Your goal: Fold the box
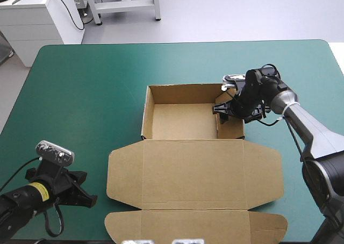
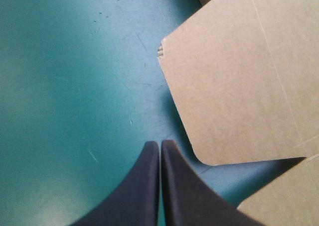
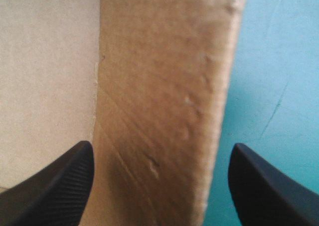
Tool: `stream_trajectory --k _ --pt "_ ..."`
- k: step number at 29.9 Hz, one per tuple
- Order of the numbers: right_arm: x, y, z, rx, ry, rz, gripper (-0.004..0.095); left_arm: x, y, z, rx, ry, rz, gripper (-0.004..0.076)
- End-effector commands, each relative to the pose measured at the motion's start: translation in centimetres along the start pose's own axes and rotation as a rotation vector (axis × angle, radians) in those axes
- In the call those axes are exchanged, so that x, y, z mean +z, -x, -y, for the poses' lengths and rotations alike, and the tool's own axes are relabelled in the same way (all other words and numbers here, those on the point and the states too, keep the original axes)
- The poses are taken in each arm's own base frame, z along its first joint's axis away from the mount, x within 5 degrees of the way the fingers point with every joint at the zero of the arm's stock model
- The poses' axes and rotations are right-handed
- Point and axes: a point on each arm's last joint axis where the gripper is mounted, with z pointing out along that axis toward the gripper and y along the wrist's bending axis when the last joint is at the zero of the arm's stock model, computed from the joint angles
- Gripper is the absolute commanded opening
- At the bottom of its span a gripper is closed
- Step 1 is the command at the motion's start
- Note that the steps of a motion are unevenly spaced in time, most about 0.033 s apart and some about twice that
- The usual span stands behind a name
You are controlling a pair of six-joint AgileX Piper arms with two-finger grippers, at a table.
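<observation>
The brown box (image 1: 191, 163) lies mid-table, its far half an open tray (image 1: 183, 120) with raised walls. The lid and its flaps lie flat toward the front edge. My right gripper (image 1: 223, 108) is at the tray's right wall. In the right wrist view it (image 3: 163, 147) is open, with the wall (image 3: 159, 86) standing between the black fingers, the tray floor (image 3: 45, 76) on one side and the cover on the other. My left gripper (image 1: 86, 198) is moving over the cover by the lid's left flap. Its fingers (image 2: 149, 176) are shut, just short of the flap's rounded corner (image 2: 234, 86).
The teal-green cover (image 1: 80, 104) shows bare to the left of and beyond the box. The lid's front flap (image 1: 196, 225) reaches close to the table's front edge. The right arm reaches over the cover to the tray's right wall.
</observation>
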Motion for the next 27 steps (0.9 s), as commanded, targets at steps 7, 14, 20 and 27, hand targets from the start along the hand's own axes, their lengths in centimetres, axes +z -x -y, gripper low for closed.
stream_trajectory --k 7,14,20,27 --pt "-3.1 0.3 -0.2 -0.054 0.003 0.053 -0.0008 -0.9 -2.8 -0.1 0.003 -0.013 0.209 -0.0008" --pt "-8.6 2.2 1.8 -0.14 -0.181 0.143 -0.0021 -1.4 -3.1 -0.1 0.004 -0.016 0.29 -0.0008" --pt "-14.0 2.0 9.6 0.014 -0.283 0.265 -0.0021 -1.6 -3.0 -0.1 0.008 -0.015 0.319 -0.0008" --pt "-16.5 -0.4 20.7 0.303 -0.328 0.339 -0.0021 -1.6 -3.0 -0.1 0.007 -0.016 0.313 -0.0008"
